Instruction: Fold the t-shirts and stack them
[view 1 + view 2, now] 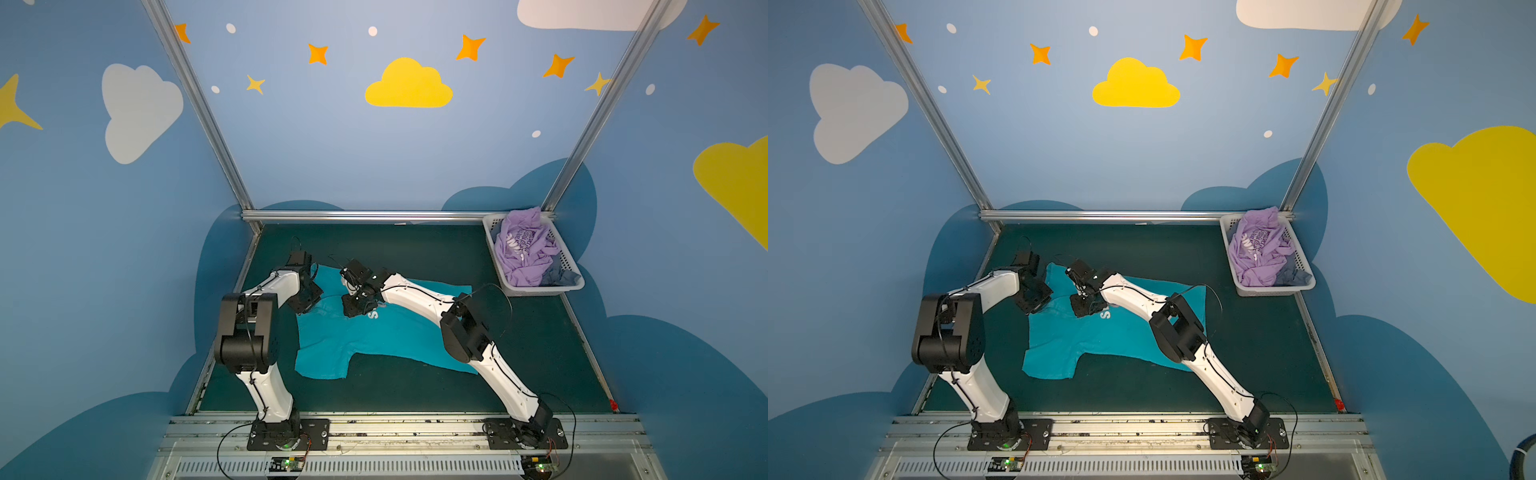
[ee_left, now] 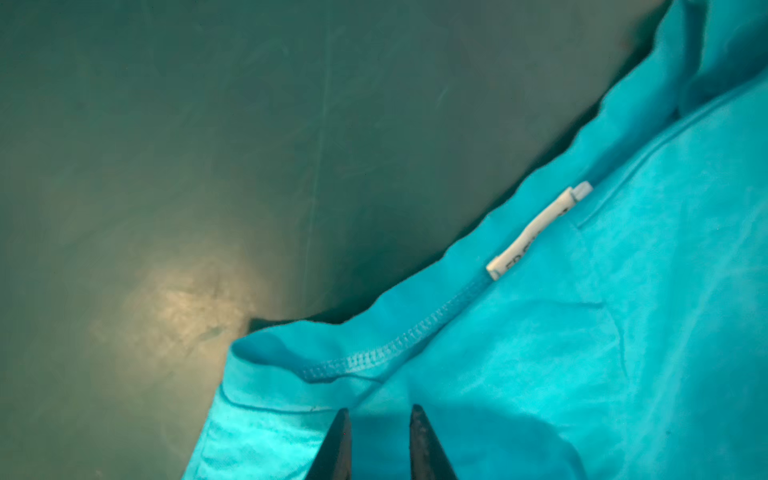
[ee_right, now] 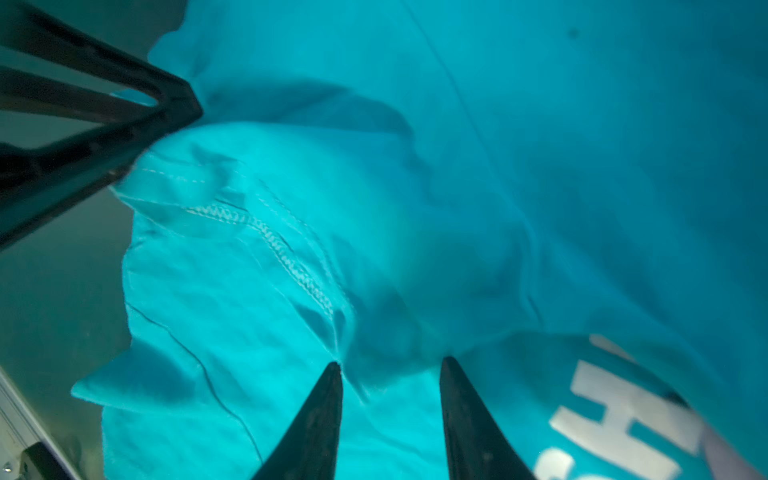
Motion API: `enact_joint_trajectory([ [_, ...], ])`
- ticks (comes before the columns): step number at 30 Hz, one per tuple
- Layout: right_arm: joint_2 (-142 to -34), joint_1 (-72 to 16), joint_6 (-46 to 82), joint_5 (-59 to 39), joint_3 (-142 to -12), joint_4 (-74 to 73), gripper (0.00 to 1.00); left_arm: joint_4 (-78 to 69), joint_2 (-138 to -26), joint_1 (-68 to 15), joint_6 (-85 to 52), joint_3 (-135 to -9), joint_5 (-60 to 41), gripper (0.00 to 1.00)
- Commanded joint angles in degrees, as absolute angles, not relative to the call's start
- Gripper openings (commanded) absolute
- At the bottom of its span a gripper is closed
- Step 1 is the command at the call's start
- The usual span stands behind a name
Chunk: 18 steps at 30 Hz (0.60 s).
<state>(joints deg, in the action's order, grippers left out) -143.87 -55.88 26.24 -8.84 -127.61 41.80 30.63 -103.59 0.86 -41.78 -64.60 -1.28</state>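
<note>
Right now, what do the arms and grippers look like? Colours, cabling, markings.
Both alike: the left arm and right arm have white link shells, black joint housings and thin black cables tied along them. Black base plates sit on a silver rail, with small green-lit boards in front. The left gripper and right gripper are black with tapered, pointed fingers. No readable markings.
</note>
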Motion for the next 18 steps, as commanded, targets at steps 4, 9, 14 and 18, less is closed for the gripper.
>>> enact_joint_trajectory([
  [4,-146.75,-57.04,23.95,-9.18,-129.29,37.67,0.42,30.65,-102.69,2.34,-40.74,-62.76,-1.76,0.24],
  [9,-147.74,-57.22,24.75,-7.43,-129.28,38.46,0.17,30.59,-101.82,3.26,-40.53,-62.31,-2.11,0.25],
  [14,-144.27,-57.13,27.12,-5.67,-128.01,40.69,0.00,30.83,-101.53,3.85,-40.50,-61.45,-1.56,0.24],
  [18,-138.16,-57.13,27.40,-4.10,-123.36,39.81,0.00,31.27,-101.27,3.88,-40.70,-60.49,-0.80,0.21],
])
